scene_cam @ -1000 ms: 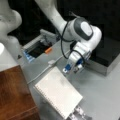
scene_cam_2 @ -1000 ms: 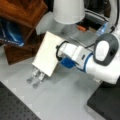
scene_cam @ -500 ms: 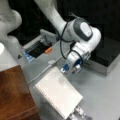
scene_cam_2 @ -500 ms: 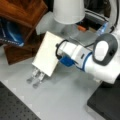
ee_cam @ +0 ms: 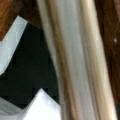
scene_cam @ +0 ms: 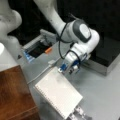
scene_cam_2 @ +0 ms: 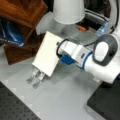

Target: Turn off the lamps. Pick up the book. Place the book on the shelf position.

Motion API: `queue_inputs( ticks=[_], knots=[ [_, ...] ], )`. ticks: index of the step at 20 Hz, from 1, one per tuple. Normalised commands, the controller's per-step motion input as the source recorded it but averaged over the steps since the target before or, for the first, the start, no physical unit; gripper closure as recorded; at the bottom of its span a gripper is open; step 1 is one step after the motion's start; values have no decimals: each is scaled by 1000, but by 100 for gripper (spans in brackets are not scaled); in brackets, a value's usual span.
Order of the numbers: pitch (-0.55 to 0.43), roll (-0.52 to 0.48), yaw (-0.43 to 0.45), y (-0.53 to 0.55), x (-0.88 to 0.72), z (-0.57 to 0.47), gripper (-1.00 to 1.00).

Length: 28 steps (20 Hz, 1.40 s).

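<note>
The book (scene_cam: pixel 58 92) is a flat white notebook with spiral holes along its lower long edge, lying slanted in both front views. My gripper (scene_cam: pixel 65 71) is at its upper corner, open by the book's edge. In a front view the book (scene_cam_2: pixel 46 56) tilts up from the table with the gripper (scene_cam_2: pixel 59 52) open by its right side. The wrist view shows the book's pale edge (ee_cam: pixel 75 65) running top to bottom right in front of the camera. The shelf position (scene_cam: pixel 15 95) is the reddish-brown wooden board at a front view's lower left. A white lamp shade (scene_cam_2: pixel 68 11) looks unlit.
Perforated silver strips (scene_cam: pixel 78 113) stick out from under the book's far end, seen too in a front view (scene_cam_2: pixel 36 77). A black-topped metal box (scene_cam: pixel 107 53) stands to the right. An open grey tray (scene_cam: pixel 37 48) and an orange piece (scene_cam: pixel 48 50) lie behind the arm.
</note>
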Motion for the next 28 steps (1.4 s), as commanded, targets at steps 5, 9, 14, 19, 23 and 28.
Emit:
queue_inputs(
  ticks=[5, 9, 14, 19, 23, 28],
  knots=[
    [-26, -288, 8, 31, 96, -144, 100],
    [-41, -278, 14, 14, 79, -130, 100],
    [-48, -258, 5, 33, 37, -136, 100],
    [-65, -231, 5, 21, -5, -123, 100],
    [-96, -195, 3, 13, -23, -160, 100],
    [-100, -188, 1, 26, -36, -162, 100]
  ],
)
